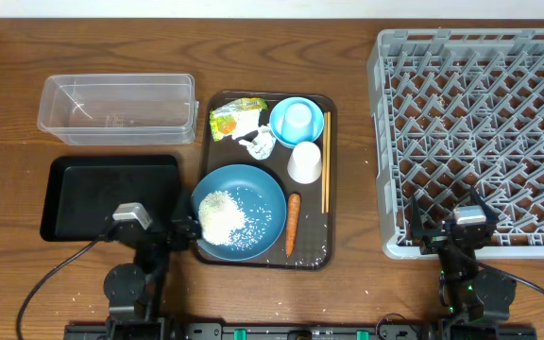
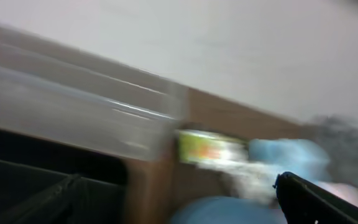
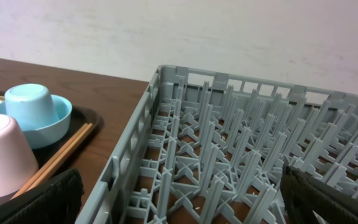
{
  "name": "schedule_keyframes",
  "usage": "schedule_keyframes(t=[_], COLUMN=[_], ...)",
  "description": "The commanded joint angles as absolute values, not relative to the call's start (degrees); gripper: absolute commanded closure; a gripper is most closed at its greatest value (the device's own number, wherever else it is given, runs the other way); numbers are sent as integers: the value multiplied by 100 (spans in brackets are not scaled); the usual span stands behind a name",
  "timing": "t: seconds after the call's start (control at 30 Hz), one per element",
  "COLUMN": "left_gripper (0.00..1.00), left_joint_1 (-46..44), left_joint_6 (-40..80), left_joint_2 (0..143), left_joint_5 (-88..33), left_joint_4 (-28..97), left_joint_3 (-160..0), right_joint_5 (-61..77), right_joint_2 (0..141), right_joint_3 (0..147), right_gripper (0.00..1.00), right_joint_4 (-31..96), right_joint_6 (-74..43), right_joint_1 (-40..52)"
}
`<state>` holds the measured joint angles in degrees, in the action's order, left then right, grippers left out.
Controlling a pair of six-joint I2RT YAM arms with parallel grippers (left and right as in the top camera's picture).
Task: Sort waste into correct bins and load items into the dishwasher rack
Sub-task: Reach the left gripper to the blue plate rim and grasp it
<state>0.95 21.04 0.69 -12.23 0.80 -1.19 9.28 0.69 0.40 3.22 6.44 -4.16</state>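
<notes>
On the brown serving tray (image 1: 321, 257) a dark-blue plate (image 1: 258, 189) holds white rice (image 1: 223, 219). Beside it lie an orange carrot (image 1: 293, 224), wooden chopsticks (image 1: 326, 175), an upturned white cup (image 1: 305, 162), a light-blue bowl (image 1: 281, 127), a white tissue (image 1: 260, 144) and a yellow-green wrapper (image 1: 236, 119). My left gripper (image 1: 182, 231) is open and empty at the plate's left edge; its wrist view (image 2: 176, 186) is blurred. My right gripper (image 1: 453, 225) is open and empty over the front edge of the grey rack (image 1: 475, 132), as the right wrist view (image 3: 180, 177) shows.
The clear tub (image 1: 116, 106) stands at the back left and the black tray (image 1: 111, 196) in front of it, left of my left gripper. A small light-blue cup (image 3: 31, 102) sits upturned in the bowl. Rice grains are scattered on the plate.
</notes>
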Motion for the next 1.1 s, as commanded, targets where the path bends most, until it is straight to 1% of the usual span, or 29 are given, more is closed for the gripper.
schedule_keyframes(t=[0.0,0.1,0.17,0.23,0.27,0.33,0.4,0.47,0.6,0.67,0.73,0.8,0.87,0.93,1.0,1.07], left_gripper=[2,2,2,2,2,2,2,2,2,2,2,2,2,2,1,2], left_joint_1=[86,89,93,93,93,95,123,207,244,244,239,228,228,228,228,80], left_joint_6=[4536,5043,5402,5618,5629,5568,5330,4786,3046,2143,1525,1243,1249,1297,1278,978], left_joint_2=[34,34,34,38,51,145,423,950,2383,3203,3861,4480,4976,5288,5459,5629], left_joint_5=[-4488,-5450,-5780,-5986,-5996,-5929,-5828,-5839,-5712,-5175,-4274,-3304,-2832,-2867,-3573,-4178], left_joint_4=[255,200,-401,-1236,-1452,-1382,-810,8,1817,3048,4209,5155,5605,5725,5881,5940], left_joint_3=[-27,-30,-47,-163,-268,-611,-1072,-1675,-3208,-4222,-5118,-5948,-6534,-6772,-6816,-6816], right_joint_5=[967,967,965,965,965,967,967,965,965,965,967,967,967,967,965,967], right_joint_2=[45,45,45,43,43,45,45,45,45,45,45,45,43,45,45,45], right_joint_3=[32,32,32,32,32,32,32,32,32,32,32,32,32,32,32,32], right_gripper=[1,1,1,1,1,1,1,1,1,1,1,1,1,1,1,1], right_joint_4=[349,346,346,349,349,349,346,349,349,349,346,346,346,349,349,346], right_joint_6=[561,561,561,561,561,561,561,561,561,561,561,561,561,561,561,561], right_joint_1=[-506,-506,-506,-506,-506,-506,-506,-506,-506,-508,-506,-506,-506,-506,-506,-506])
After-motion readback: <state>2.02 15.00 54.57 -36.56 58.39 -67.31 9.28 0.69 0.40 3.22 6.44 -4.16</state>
